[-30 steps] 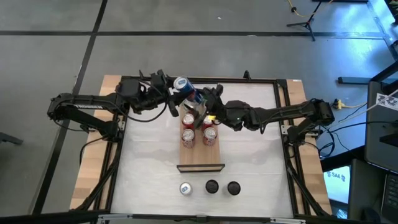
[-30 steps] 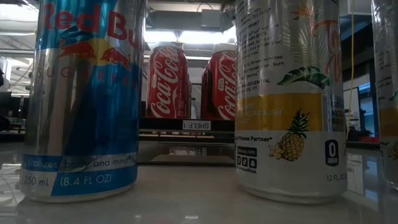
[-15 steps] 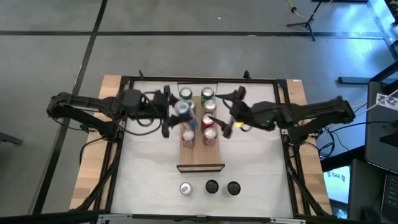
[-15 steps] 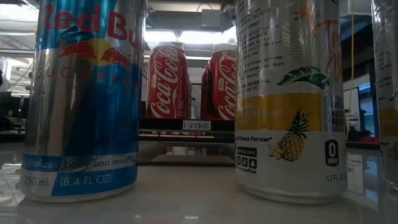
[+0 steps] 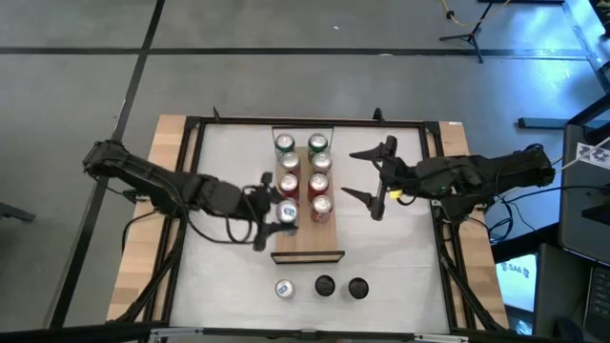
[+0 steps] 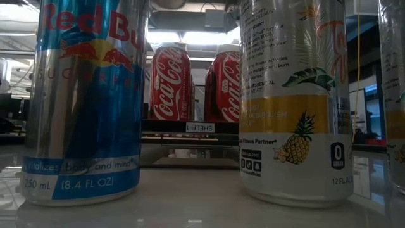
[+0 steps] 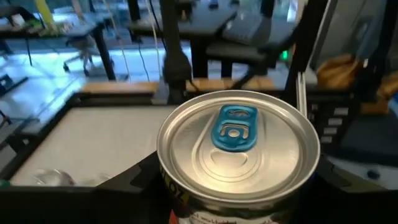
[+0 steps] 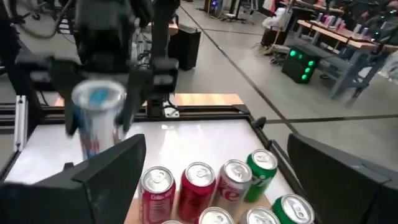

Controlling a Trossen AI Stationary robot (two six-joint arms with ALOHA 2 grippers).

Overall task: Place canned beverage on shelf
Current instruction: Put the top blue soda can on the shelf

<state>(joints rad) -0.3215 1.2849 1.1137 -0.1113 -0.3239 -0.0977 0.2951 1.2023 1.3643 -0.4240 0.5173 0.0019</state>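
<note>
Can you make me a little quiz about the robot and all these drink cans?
1. True or false: the right end effector is holding a can.
2. What colour is the tab on the can gripped by the left end effector? A red, B blue, C green.
3. How many loose cans stand in a row on the table, off the end of the shelf?

Key: 1 false, it is open and empty. 2 B. 3 three.

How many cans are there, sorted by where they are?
On the shelf, cans: 8
In the left gripper, can: 1
On the table in front, cans: 3
Total: 12
</note>
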